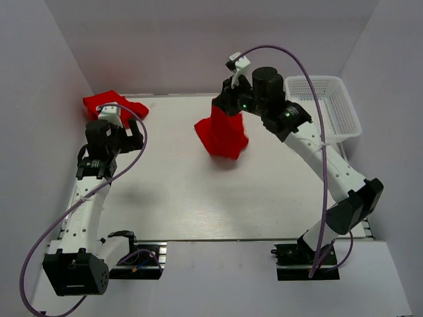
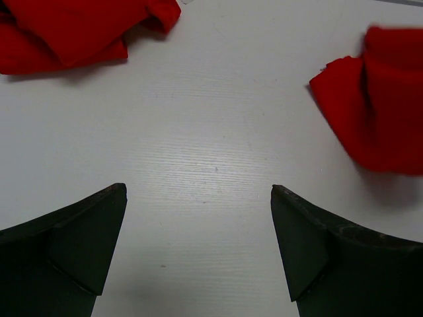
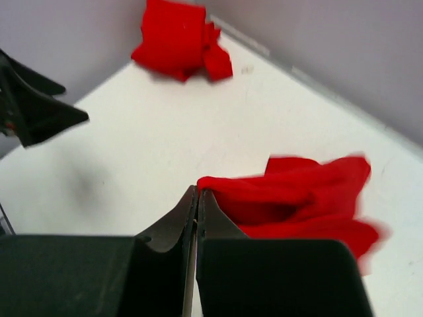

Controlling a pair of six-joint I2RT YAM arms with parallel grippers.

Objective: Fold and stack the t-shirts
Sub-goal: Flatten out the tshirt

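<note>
A red t-shirt [image 1: 223, 135] hangs in a cone over the middle back of the table, its lower folds reaching the surface. My right gripper [image 1: 229, 105] is shut on its top edge. In the right wrist view the jaws [image 3: 198, 193] are pressed together with the t-shirt's [image 3: 297, 198] cloth pinched at the tips. A second red t-shirt [image 1: 112, 104] lies crumpled in the back left corner. My left gripper [image 1: 135, 134] hovers just in front of it, open and empty. The left wrist view shows its fingers [image 2: 198, 191] spread over bare table, with one t-shirt [image 2: 73, 30] at top left and the other [image 2: 377, 112] at right.
A white mesh basket [image 1: 327, 105] stands at the back right, beside the right arm. Grey walls close in the table at the back and both sides. The left gripper [image 3: 33, 109] shows at the left edge of the right wrist view.
</note>
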